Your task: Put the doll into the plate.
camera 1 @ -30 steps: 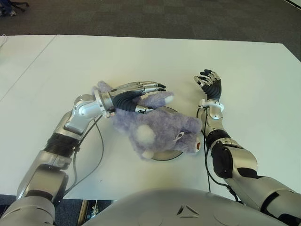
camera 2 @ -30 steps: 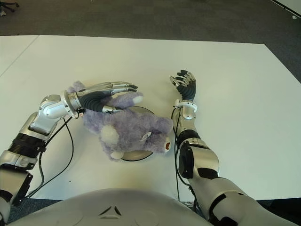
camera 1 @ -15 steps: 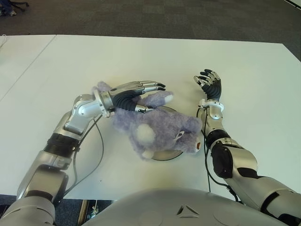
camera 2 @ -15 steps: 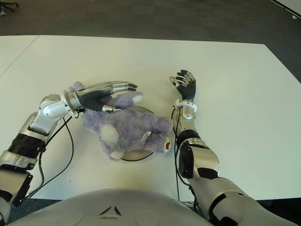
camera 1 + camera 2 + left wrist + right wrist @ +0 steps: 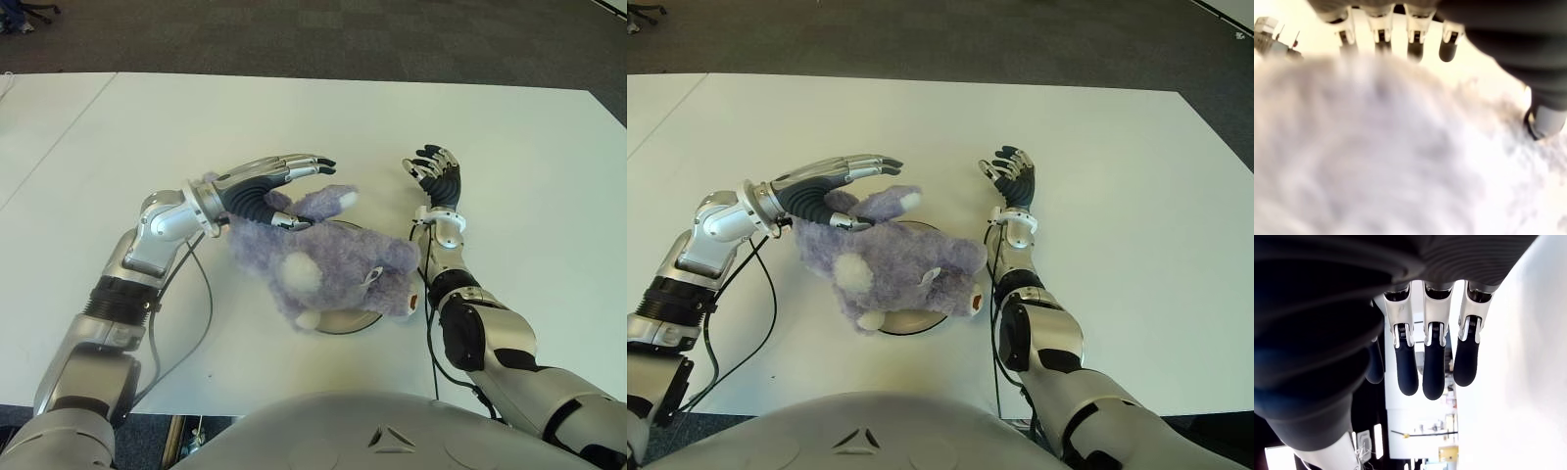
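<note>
A purple plush doll [image 5: 328, 262] lies on its side over a dark round plate [image 5: 345, 327] near the table's front middle, covering most of it. My left hand [image 5: 279, 176] hovers just above the doll's upper left end, fingers stretched out and open, holding nothing. Its thumb [image 5: 281, 221] is close to the fur; contact is unclear. In the left wrist view the fur of the doll [image 5: 1376, 156] fills the picture under straight fingers [image 5: 1415, 44]. My right hand [image 5: 436, 171] shows to the right of the doll, half closed, with fingers [image 5: 1432, 367] curled.
The white table [image 5: 147, 127] stretches far to the left, right and back. A black cable [image 5: 209, 304] loops from my left forearm over the table to the left of the doll. Dark carpet [image 5: 294, 39] lies beyond the far edge.
My left hand has lifted off the doll and drawn slightly back to the left, fingers still straight. The doll stays on the plate. The right hand has not moved.
</note>
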`<action>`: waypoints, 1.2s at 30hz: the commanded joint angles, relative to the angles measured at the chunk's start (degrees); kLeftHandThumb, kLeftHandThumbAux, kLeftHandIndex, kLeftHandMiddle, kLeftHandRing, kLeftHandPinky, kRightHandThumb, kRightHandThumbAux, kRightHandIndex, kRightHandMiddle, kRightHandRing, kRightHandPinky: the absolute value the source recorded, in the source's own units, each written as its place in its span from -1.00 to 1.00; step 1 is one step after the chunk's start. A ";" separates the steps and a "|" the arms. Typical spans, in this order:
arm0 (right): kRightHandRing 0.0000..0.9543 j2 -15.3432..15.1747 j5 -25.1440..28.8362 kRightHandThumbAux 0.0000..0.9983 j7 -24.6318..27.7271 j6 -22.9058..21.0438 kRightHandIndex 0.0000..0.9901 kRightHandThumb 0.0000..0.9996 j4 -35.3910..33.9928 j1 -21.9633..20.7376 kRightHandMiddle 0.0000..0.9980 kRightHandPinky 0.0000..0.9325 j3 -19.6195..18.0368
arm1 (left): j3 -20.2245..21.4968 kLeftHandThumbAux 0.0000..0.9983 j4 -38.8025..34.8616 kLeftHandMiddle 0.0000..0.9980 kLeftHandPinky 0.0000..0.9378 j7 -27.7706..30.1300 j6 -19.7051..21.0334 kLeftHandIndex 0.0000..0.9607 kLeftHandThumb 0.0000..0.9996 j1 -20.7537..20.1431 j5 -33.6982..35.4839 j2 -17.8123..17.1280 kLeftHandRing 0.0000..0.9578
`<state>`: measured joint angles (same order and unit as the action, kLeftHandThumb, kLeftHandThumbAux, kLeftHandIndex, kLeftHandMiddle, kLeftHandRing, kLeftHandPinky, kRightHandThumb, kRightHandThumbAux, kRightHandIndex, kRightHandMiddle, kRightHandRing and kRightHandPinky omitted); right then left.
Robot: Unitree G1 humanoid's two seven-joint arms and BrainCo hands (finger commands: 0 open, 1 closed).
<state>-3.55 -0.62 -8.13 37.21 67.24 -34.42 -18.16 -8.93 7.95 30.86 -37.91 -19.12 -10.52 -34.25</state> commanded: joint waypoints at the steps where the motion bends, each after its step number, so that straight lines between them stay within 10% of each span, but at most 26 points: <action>1: -0.25 4.94 0.43 0.72 -1.60 -1.89 -0.40 -0.61 9.14 16.71 -0.32 -0.22 -0.32 | 3.44 -0.14 2.51 -1.00 -1.00 -3.94 -1.26 -1.00 -0.68 0.81 -0.65 -0.40 -1.00; 14: -0.25 5.27 0.49 0.71 -1.66 -2.34 -0.41 -0.64 9.13 16.70 -0.32 -0.24 0.20 | 12.73 -0.10 0.82 -1.00 -1.00 -4.62 -5.09 -1.00 -0.90 5.28 4.43 -5.73 -1.00; 17: -0.27 5.37 0.45 0.70 -1.97 -1.93 -0.39 -0.62 9.07 16.80 -0.33 -0.23 0.36 | 15.64 -0.15 -0.13 -1.00 -0.67 -7.41 -4.28 -1.00 -1.00 6.16 2.34 -5.47 -0.99; 28: -0.27 6.04 0.85 0.72 -1.85 -0.96 -0.38 -0.52 8.93 17.13 -0.32 -0.24 0.42 | 25.00 -0.47 -6.43 -0.88 -0.73 -16.12 3.35 -0.92 -1.00 9.17 -8.09 -6.23 -0.87; 36: -0.29 6.19 0.98 0.73 -1.50 -0.68 -0.39 -0.59 8.93 17.27 -0.34 -0.26 0.28 | 32.30 -0.46 4.16 -0.83 -0.55 -19.21 -2.59 -0.89 -1.00 11.82 -4.36 -10.96 -0.81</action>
<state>-3.41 -1.15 -9.36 37.26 67.20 -34.25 -16.75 17.82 5.40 15.17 -38.37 -10.58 -14.55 -41.60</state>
